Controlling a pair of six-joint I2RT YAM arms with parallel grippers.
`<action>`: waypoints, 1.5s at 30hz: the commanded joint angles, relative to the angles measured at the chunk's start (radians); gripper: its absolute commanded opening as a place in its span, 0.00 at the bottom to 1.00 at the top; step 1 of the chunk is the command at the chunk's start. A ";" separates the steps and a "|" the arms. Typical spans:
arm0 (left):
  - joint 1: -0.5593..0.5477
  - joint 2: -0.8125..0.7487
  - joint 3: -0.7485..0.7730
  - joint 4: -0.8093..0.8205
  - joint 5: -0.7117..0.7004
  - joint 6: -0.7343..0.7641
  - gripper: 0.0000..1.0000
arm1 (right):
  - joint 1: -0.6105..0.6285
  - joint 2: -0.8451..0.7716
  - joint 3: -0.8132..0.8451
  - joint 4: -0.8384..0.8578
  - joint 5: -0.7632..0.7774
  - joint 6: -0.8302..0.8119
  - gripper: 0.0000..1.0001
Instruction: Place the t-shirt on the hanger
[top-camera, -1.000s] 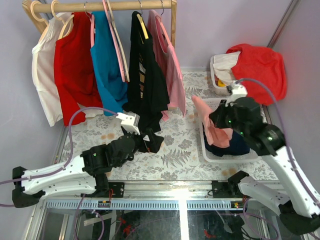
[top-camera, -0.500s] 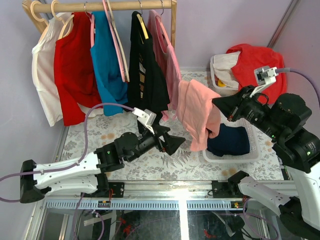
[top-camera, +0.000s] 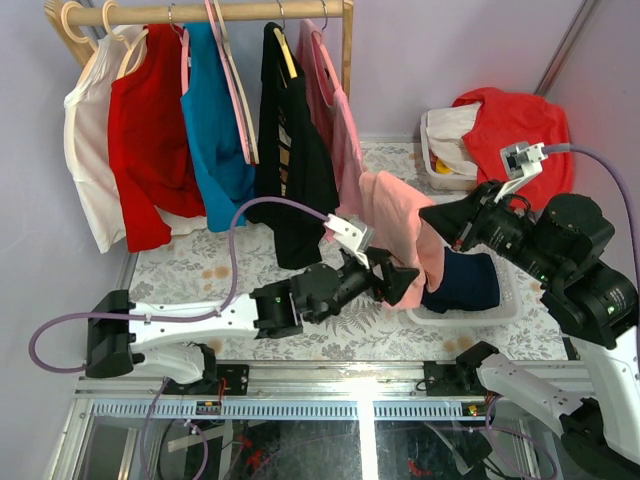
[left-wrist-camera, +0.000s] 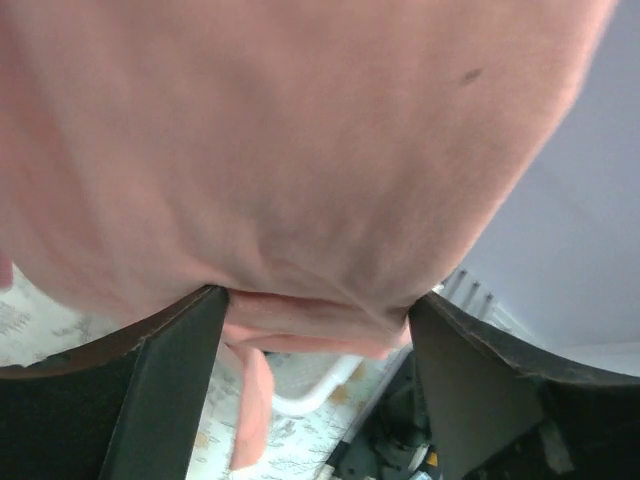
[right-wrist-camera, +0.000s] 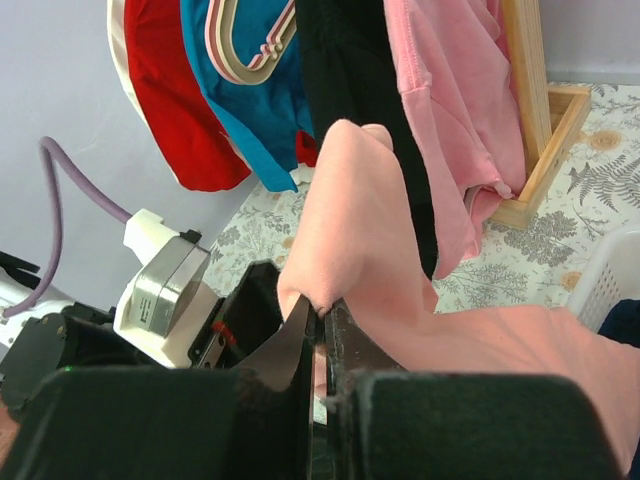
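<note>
The salmon t-shirt (top-camera: 395, 220) hangs limp in the air between the rack and the basket. My right gripper (top-camera: 428, 215) is shut on a fold of it; the wrist view shows the jaws (right-wrist-camera: 322, 310) pinching the cloth (right-wrist-camera: 350, 230). My left gripper (top-camera: 400, 280) is open at the shirt's lower edge. In its wrist view the jaws (left-wrist-camera: 318, 300) stand wide apart and the shirt (left-wrist-camera: 300, 150) fills the frame above and between them. A cream hanger (top-camera: 72, 30) hangs at the rail's far left end.
The wooden rail holds a red shirt (top-camera: 150, 140), a blue top (top-camera: 215, 120), a black top (top-camera: 290, 150) and a pale pink top (top-camera: 335, 110). A white basket (top-camera: 460, 312) holds dark blue cloth. A back bin (top-camera: 432, 160) carries a red shirt (top-camera: 520, 130).
My right gripper lifted the t-shirt out of the basket and carried it left. My left arm reached right across the table until its open jaws met the shirt's hanging end.
</note>
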 joint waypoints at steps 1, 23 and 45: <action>-0.034 0.044 0.117 -0.024 -0.212 0.088 0.51 | 0.004 -0.029 -0.004 0.079 -0.043 0.021 0.00; -0.045 -0.195 0.523 -0.552 -0.202 0.154 0.00 | 0.005 -0.104 -0.202 0.032 0.068 -0.019 0.00; -0.044 -0.263 0.497 -0.691 -0.481 0.173 0.00 | 0.005 -0.064 -0.454 -0.040 -0.122 -0.052 0.56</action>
